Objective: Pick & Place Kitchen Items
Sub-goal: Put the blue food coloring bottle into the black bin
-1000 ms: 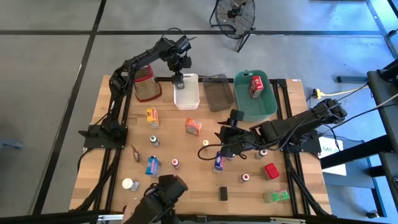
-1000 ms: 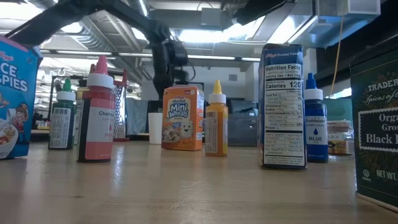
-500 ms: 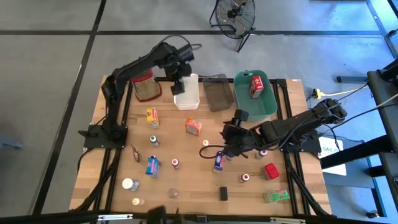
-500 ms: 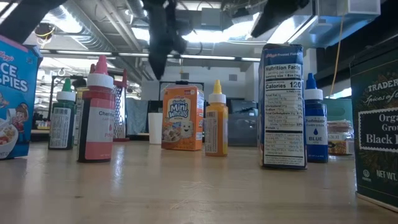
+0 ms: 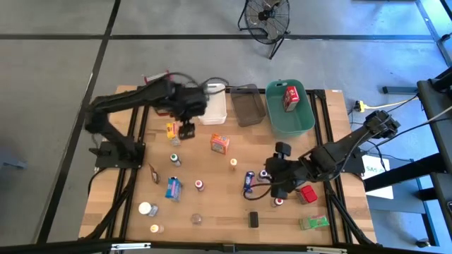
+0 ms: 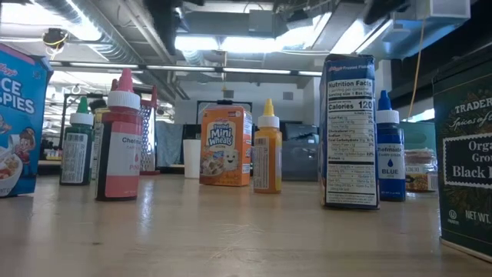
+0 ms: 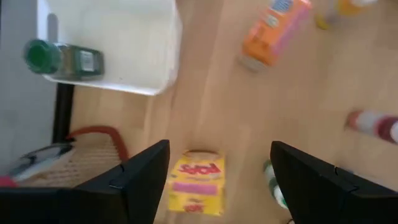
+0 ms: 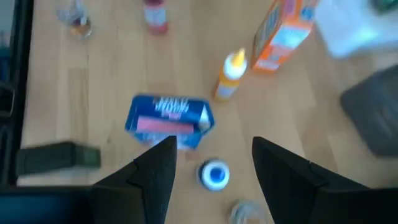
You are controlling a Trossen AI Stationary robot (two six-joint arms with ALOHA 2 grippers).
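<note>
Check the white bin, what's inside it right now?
The white bin holds one green-capped bottle lying on its side, per the left wrist view. From above, the left arm covers part of the bin, so that part's contents can't be confirmed there.

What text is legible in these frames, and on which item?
"Mini Wheats": orange cereal box.
"Nutrition Facts", "Calories 120": tall blue box.
"TRADER", "Black": dark green tin, cut off at the picture's edge.
"CE", "PIES": blue cereal box, cut off.
Apart from "BLUE" on the blue-capped bottle, most bottle labels and all wrist-view packaging are too blurred to read.
</note>
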